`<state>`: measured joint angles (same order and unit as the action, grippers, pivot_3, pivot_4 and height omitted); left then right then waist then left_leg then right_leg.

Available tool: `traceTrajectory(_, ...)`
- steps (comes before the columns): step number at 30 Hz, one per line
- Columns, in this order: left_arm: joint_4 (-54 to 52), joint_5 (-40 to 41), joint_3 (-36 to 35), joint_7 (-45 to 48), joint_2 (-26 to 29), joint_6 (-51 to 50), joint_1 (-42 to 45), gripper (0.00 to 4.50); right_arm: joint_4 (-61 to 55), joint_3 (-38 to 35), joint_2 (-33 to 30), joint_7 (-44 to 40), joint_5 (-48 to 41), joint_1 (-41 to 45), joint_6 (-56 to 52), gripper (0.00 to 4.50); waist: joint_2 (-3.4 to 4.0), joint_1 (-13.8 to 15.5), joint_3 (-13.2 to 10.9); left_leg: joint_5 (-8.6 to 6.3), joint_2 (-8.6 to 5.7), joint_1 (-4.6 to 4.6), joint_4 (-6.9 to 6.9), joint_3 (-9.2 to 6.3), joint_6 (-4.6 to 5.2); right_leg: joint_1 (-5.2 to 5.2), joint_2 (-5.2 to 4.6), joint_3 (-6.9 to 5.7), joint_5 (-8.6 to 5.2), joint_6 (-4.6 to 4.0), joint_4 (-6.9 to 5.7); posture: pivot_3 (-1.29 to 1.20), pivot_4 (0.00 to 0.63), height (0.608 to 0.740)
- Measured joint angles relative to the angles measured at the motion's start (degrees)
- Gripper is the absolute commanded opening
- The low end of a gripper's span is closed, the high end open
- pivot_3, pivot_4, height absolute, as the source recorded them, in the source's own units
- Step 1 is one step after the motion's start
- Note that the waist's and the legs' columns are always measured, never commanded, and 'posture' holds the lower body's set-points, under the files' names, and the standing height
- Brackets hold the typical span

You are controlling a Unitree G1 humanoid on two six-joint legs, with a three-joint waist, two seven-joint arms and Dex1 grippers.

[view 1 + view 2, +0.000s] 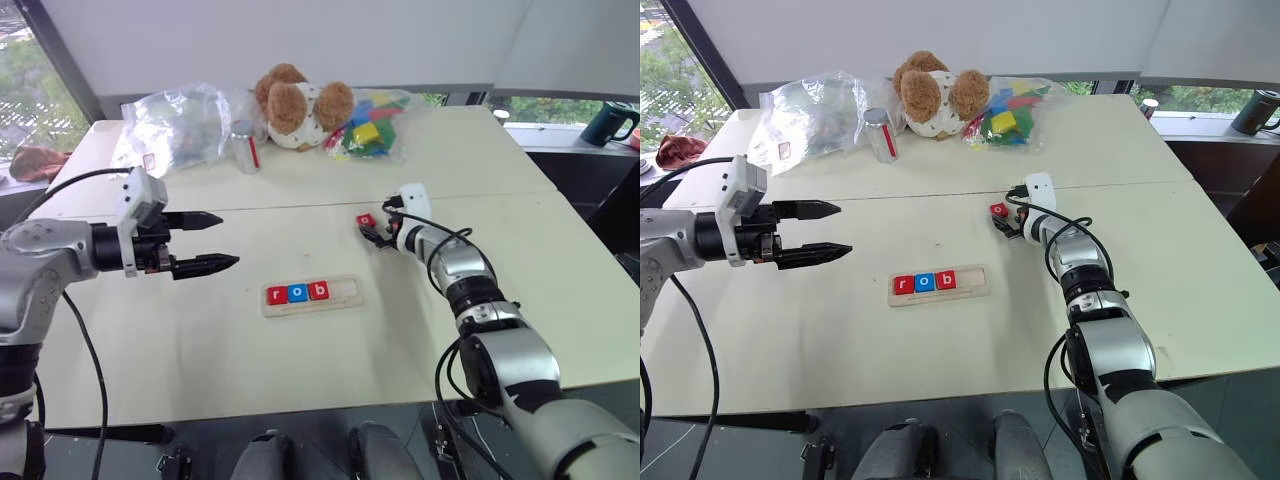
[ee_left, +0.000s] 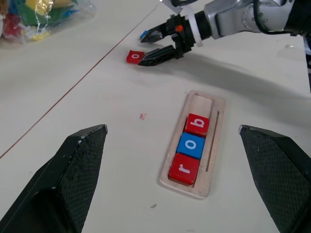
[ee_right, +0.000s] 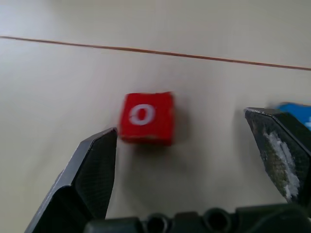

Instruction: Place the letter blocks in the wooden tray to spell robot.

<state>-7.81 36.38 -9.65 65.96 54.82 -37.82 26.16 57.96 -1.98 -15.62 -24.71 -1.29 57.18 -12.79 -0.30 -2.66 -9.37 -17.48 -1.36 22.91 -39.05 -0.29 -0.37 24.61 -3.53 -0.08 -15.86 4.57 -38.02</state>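
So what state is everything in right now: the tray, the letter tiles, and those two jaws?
wooden tray: holds r, o, b; two places unfilled.
red o tile: loose on the table, flat, letter up, in front of the right jaws.
blue tile: loose on the table, partly hidden.
left gripper: jaws open, holding nothing.
right gripper: jaws open, low over the table at the red o tile.

Both arms are built of rounded silver-grey metal segments joined by black rings. Loose black cables loop along the left arm and the right arm. Each wrist carries a small white box-shaped housing. The left gripper has two long, tapered black fingers with a textured surface; the right gripper has the same black fingers, one scuffed pale on its inner face.
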Motion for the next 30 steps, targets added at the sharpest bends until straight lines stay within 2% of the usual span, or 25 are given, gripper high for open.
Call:
traceTrajectory(1,-0.05,-0.17,0.02,0.01,-0.04,0.02,-0.12,4.5,1.86,-0.53,0.61,0.58,-0.07,0.81,0.98,4.46,0.0,-0.1,0.0,0.0,0.01,-0.01,0.02,0.0,0.0,0.0,0.01,0.0,0.0,0.0,0.0,0.0,0.15,0.74)
traceTrajectory(4,-0.31,-0.57,-0.02,0.11,-0.05,0.15,-1.01,4.5,5.52,-1.61,1.69,1.6,-0.23,2.13,2.83,3.59,0.0,-0.16,0.0,0.0,0.02,-0.02,0.02,0.0,0.0,0.0,0.02,0.01,0.0,0.0,-0.03,0.0,0.15,0.74)
traceTrajectory(9,-0.56,-0.82,-0.11,0.03,-0.05,0.64,-2.3,4.5,6.86,-1.58,3.96,0.92,-0.07,2.63,4.53,1.13,0.0,-0.43,0.0,0.01,0.03,-0.03,0.01,0.0,-0.01,-0.01,0.02,0.01,0.0,0.0,-0.05,0.0,0.15,0.74)
traceTrajectory(15,-1.48,-0.81,-0.17,-0.13,-0.05,0.79,-3.38,4.5,7.48,-1.58,4.11,1.43,0.01,2.89,5.28,1.13,0.0,-0.76,0.0,0.01,0.03,-0.04,0.01,-0.02,-0.02,-0.01,0.02,0.01,0.0,0.0,-0.06,0.0,0.15,0.74)
traceTrajectory(18,-2.37,-0.8,-0.1,0.33,-0.06,1.03,-3.69,4.5,0.55,-1.68,2.83,1.97,-0.06,0.15,3.73,1.13,0.0,-0.44,0.0,0.01,0.03,0.0,0.02,-0.05,-0.02,0.0,0.01,0.01,0.0,0.0,-0.06,0.0,0.15,0.74)
traceTrajectory(19,-3.04,-0.79,0.02,0.67,-0.08,1.1,-3.93,4.5,-5.67,-1.95,1.9,2.79,-0.17,-2.27,1.52,1.13,0.01,-0.21,0.0,0.01,0.03,0.03,0.02,-0.08,-0.02,0.01,0.01,0.01,0.0,0.0,-0.07,0.0,0.15,0.74)
traceTrajectory(22,-4.87,-0.81,1.16,2.06,-0.11,1.22,-4.61,4.5,-35.34,-5.09,0.53,8.43,-0.73,-15.31,-11.93,1.13,0.01,0.81,0.04,-0.01,0.01,0.39,0.0,-0.32,-0.01,0.26,0.01,0.01,0.0,0.01,-0.08,0.0,0.15,0.74)
traceTrajectory(24,-5.38,-0.97,3.01,2.95,-0.5,1.68,-4.19,4.5,-56.22,-5.52,1.3,11.37,-0.78,-26.8,-22.01,1.13,0.0,1.72,0.07,-0.01,0.01,0.52,0.01,-0.37,-0.01,0.42,0.05,0.01,0.0,0.01,-0.13,0.0,0.15,0.74)
traceTrajectory(26,-5.31,-1.56,5.05,3.93,-1.29,2.59,-3.03,4.5,-72.01,-4.6,3.74,13.27,-1.28,-37.12,-31.29,1.13,0.01,1.98,0.07,-0.01,-0.01,0.55,0.01,-0.33,0.0,0.43,0.06,0.03,0.0,0.01,-0.12,0.0,0.15,0.74)
traceTrajectory(30,-4.72,-2.3,9.69,5.34,-4.66,4.07,0.45,4.5,-89.16,-3.57,10.15,19.47,-1.05,-44.97,-45.06,1.13,0.01,1.53,0.07,-0.13,-0.07,0.23,-0.16,-0.01,0.37,0.24,0.03,0.22,0.01,0.01,-0.11,0.0,0.15,0.74)
